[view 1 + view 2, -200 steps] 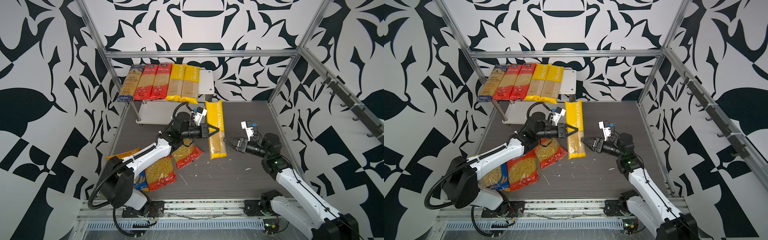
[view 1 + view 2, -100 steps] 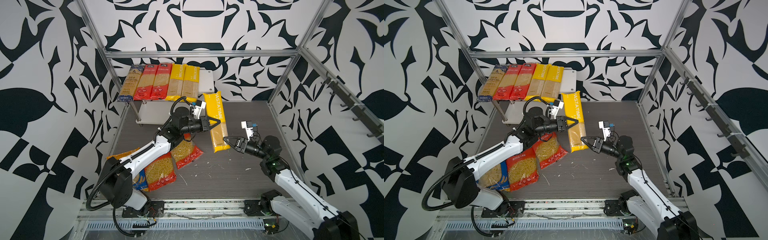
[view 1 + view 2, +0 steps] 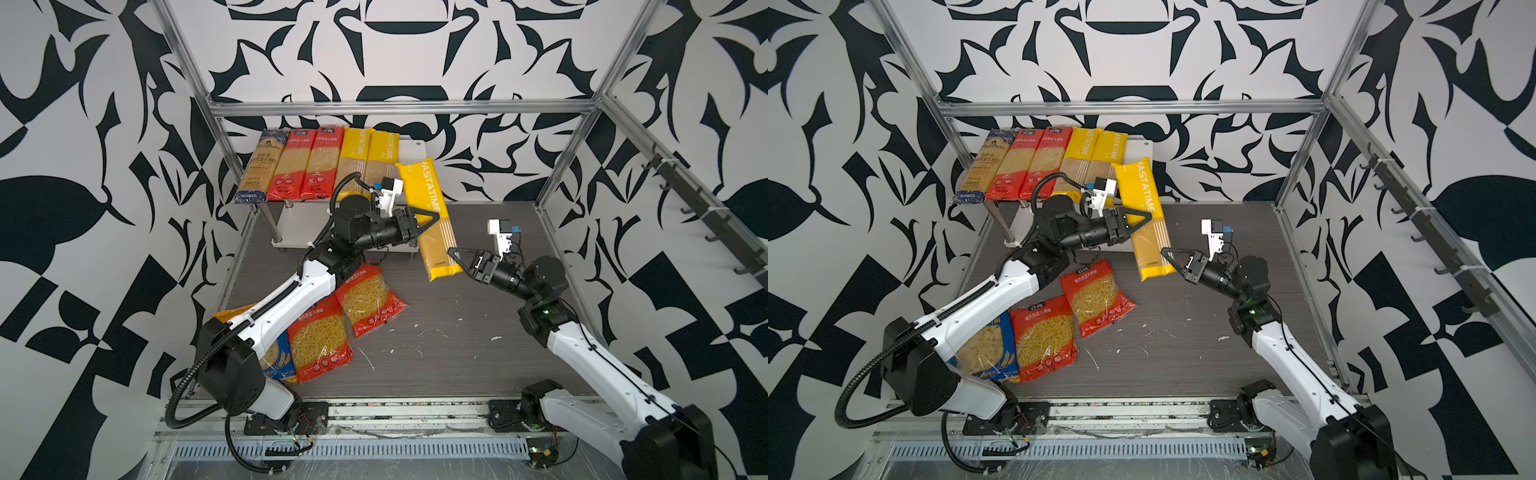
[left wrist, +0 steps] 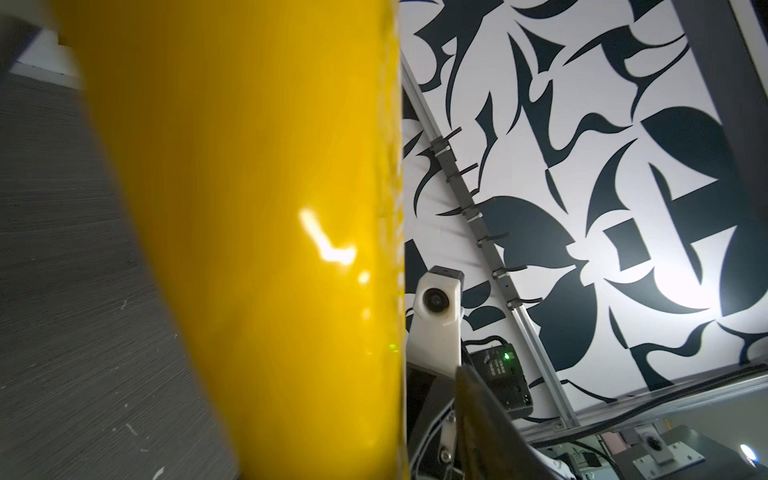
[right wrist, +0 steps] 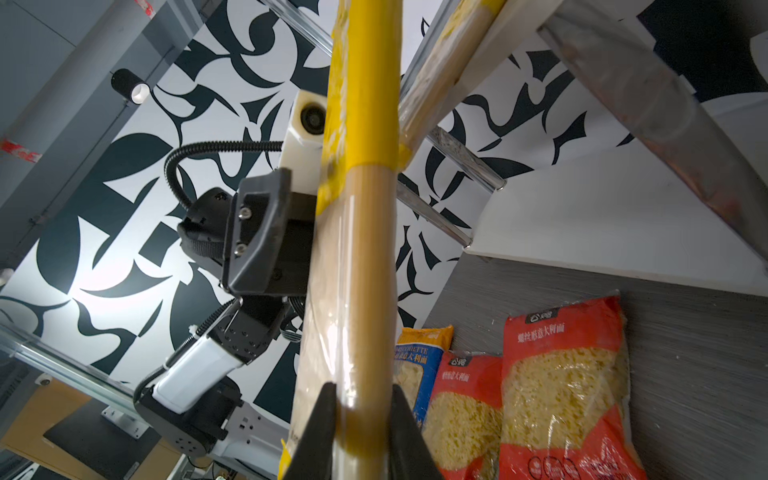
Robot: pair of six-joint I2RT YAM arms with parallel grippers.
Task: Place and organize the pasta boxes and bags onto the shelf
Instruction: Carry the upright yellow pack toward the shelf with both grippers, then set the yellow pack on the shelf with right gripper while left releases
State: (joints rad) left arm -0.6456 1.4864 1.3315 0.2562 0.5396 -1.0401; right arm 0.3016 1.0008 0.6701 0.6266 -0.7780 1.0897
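One yellow PASTATIME spaghetti packet (image 3: pixel 438 249) hangs tilted above the counter (image 3: pixel 478 332), its far end beside the top board of the shelf (image 3: pixel 417 146). The right pincer (image 5: pixel 359 390) clamps its near end from both sides. The left pincer (image 3: pixel 434 218) straddles its middle with jaws apart, one finger (image 4: pixel 486 424) clear of the wrapper. Five long packets (image 3: pixel 328 166) lie side by side on the top board. Three short pasta bags (image 3: pixel 370 299) lie on the counter.

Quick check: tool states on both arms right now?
Left tool: open, straddling the yellow PASTATIME spaghetti packet, one finger visibly clear of it.
Right tool: shut on the same packet's near end.
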